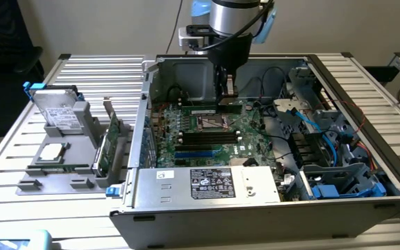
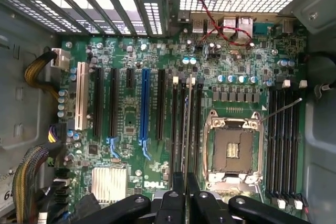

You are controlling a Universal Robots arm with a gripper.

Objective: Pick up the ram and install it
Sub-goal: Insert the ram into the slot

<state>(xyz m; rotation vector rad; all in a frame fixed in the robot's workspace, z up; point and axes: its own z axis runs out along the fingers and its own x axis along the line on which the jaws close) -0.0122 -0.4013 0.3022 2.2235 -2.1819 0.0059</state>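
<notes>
The ram [image 1: 210,110], a long narrow green stick with a white label, hangs level from my gripper [image 1: 226,97] inside the open computer case, just over the motherboard [image 1: 186,127] on the near side of the CPU socket [image 1: 212,123]. In the wrist view I see the ram [image 2: 185,129] edge-on as a thin strip between my black fingers [image 2: 177,187]. It runs along the black memory slots [image 2: 176,129] with white clips beside the socket [image 2: 233,148]. My gripper [image 2: 186,179] is shut on the ram. Whether the ram touches a slot I cannot tell.
The case walls [image 1: 151,83] ring the motherboard. A power supply [image 1: 207,183] lies at the near side, and a drive cage with blue cables [image 1: 325,156] is on the exterior view's right. A grey fixture [image 1: 82,130] on the left holds a hard drive [image 1: 56,112] and an expansion card [image 1: 113,130].
</notes>
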